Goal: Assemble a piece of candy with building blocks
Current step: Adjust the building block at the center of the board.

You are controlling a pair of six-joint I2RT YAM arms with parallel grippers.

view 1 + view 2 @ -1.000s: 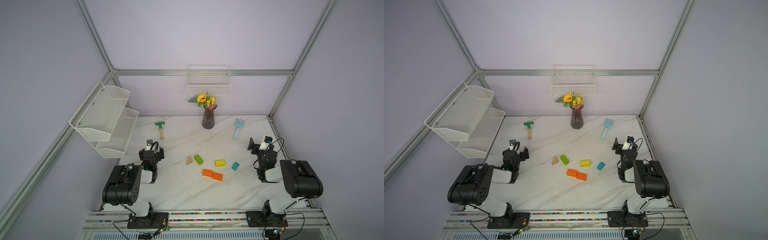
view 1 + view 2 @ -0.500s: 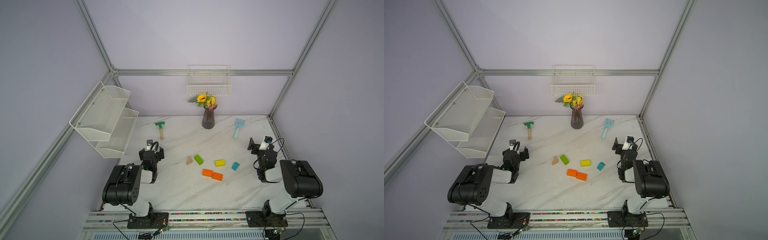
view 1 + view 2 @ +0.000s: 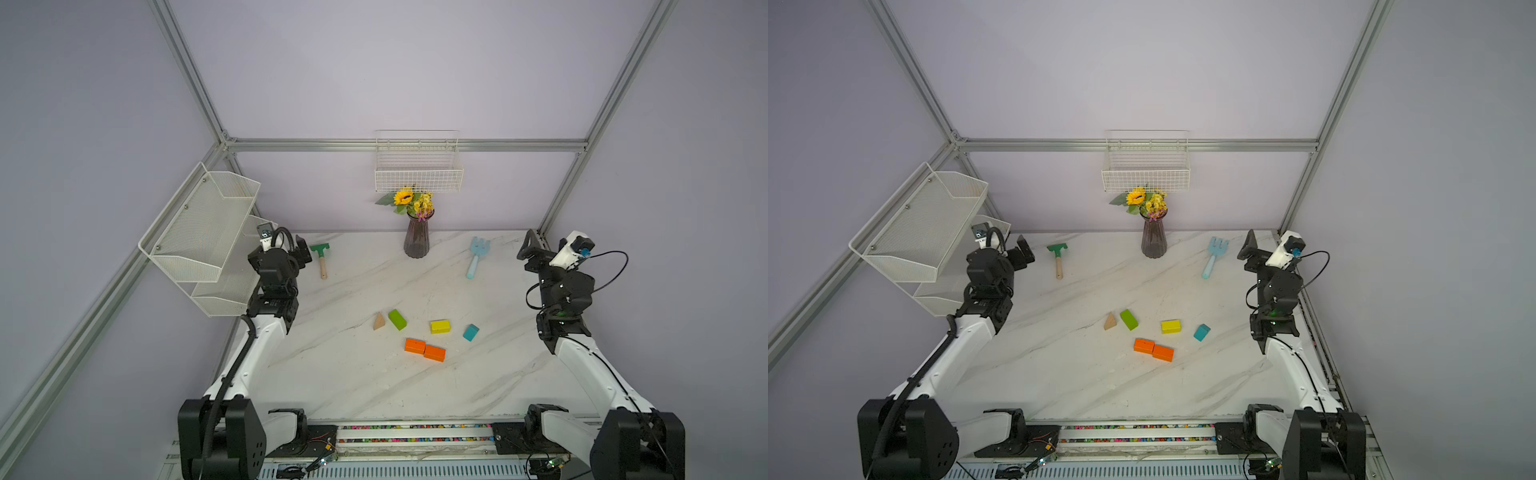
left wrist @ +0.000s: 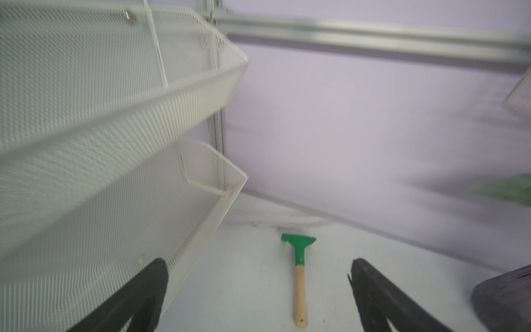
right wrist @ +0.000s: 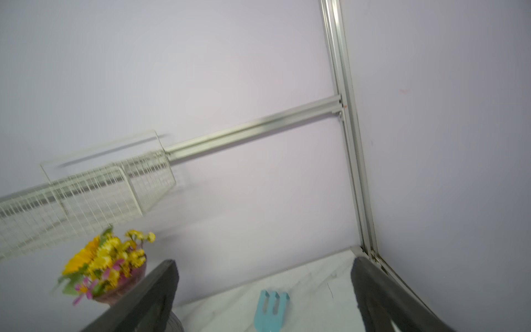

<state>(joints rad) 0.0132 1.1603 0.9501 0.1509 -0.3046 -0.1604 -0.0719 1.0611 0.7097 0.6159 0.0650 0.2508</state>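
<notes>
Building blocks [image 3: 414,345] lie loose and unassembled on the marble table [image 3: 332,386] in both top views. They sit in the space between the two arms, well apart from either pair of fingers and on the robot-base side of them. A tan triangle [image 3: 378,321] is just beside a green block [image 3: 397,319], then come a yellow block [image 3: 440,326] and a teal block [image 3: 471,332] nearest the right arm, while two orange blocks [image 3: 434,353] touch end to end. The left gripper [image 3: 303,251] hangs raised with its fingers spread and nothing between them, a green-headed toy rake [image 3: 320,257] just past its tips and a white mesh shelf [image 3: 199,232] on its outer side. The right gripper [image 3: 532,251] is likewise spread wide and empty, with a light blue toy fork [image 3: 477,258] inward of its fingers. A vase of flowers [image 3: 417,241] stands by the back wall between the two grippers, under a wire basket [image 3: 418,178]. In the left wrist view the black fingers [image 4: 138,299] stand far apart, and the rake [image 4: 298,267] lies on the table ahead and between them, nearer the finger away from the mesh shelf [image 4: 115,115]. In the right wrist view the fingers [image 5: 152,293] gape just as wide, the fork [image 5: 271,312] lies between them, and the blurred flowers [image 5: 106,264] show beyond one finger.
</notes>
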